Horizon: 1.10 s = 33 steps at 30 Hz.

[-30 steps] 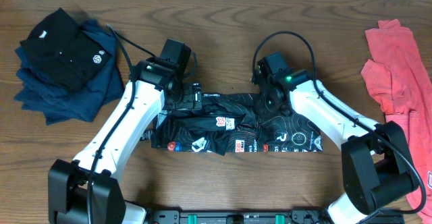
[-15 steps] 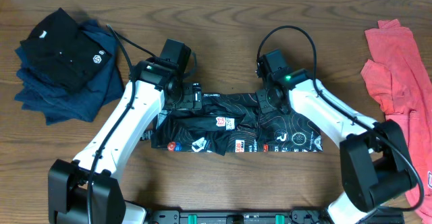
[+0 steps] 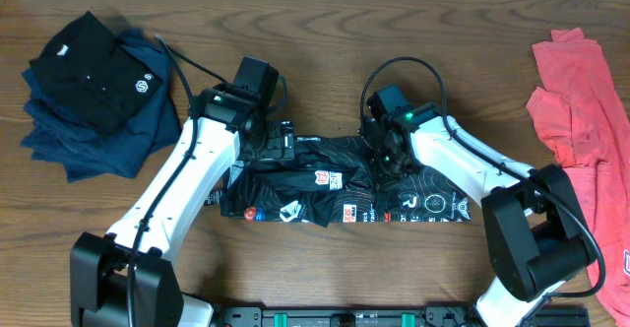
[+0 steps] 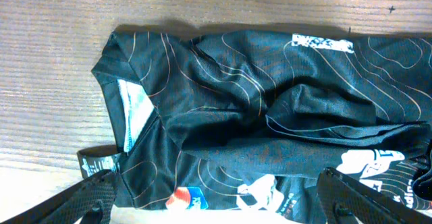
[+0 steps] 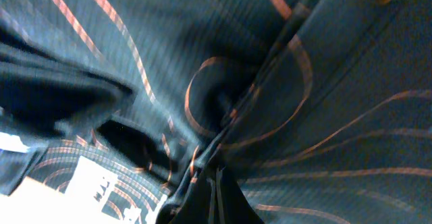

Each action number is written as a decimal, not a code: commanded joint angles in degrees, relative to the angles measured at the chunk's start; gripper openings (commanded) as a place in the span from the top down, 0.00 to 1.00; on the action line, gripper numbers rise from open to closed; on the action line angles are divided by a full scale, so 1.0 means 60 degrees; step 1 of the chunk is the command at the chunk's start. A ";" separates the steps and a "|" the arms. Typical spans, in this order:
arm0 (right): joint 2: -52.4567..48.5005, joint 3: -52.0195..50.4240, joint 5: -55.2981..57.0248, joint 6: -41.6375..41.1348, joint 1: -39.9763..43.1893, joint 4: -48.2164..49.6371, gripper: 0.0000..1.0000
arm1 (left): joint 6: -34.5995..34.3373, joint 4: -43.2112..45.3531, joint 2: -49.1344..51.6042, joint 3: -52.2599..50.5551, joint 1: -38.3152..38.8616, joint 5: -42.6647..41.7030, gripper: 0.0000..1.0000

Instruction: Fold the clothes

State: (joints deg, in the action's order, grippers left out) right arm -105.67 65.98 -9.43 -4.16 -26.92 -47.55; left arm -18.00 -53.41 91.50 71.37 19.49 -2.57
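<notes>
Closest thing first: my right jaws are clenched on a bunched ridge of the jersey [image 5: 283, 69]. The right wrist camera is so tight on it that the view is pretty much all black mesh and thin orange contour lines, plus a bit of white print at the lower left of the frame.

My left jaws are released, with the fingers [image 4: 81, 197] spread wide at the two bottom corners of the left wrist view. They hang over the end of the jersey without gripping anything. Between them there's a red-and-blue patch [image 4: 187, 197], and a bit further up a pale strip [image 4: 133, 109] along a seam. White lettering [image 4: 322, 43] sits near the top right of the frame, and past that it's bare worktop [image 4: 54, 48].

From overhead, the jersey is a long crumpled band running left to right across the middle of the frame, with sponsor patches along its lower edge. The left jaws sit at its upper left end, and the right jaws come down on it just right of centre.

Further out, in the upper left of the frame, a black polo [image 3: 89, 71] lies on top of a pile of navy clothes [image 3: 108, 145], well apart from the jersey. Over at the right edge there's a coral-red shirt [image 3: 576, 100], also well apart.
</notes>
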 commanded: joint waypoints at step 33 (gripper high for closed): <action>0.2663 0.0867 -0.0182 -0.0015 0.0459 -0.0863 0.53 | 0.1942 -0.0051 0.0914 -0.0488 -0.2401 -0.1581 0.02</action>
State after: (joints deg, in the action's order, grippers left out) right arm -89.25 70.83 -10.52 -3.99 -24.56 -52.23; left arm -9.06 -53.60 93.84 69.67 6.92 -10.24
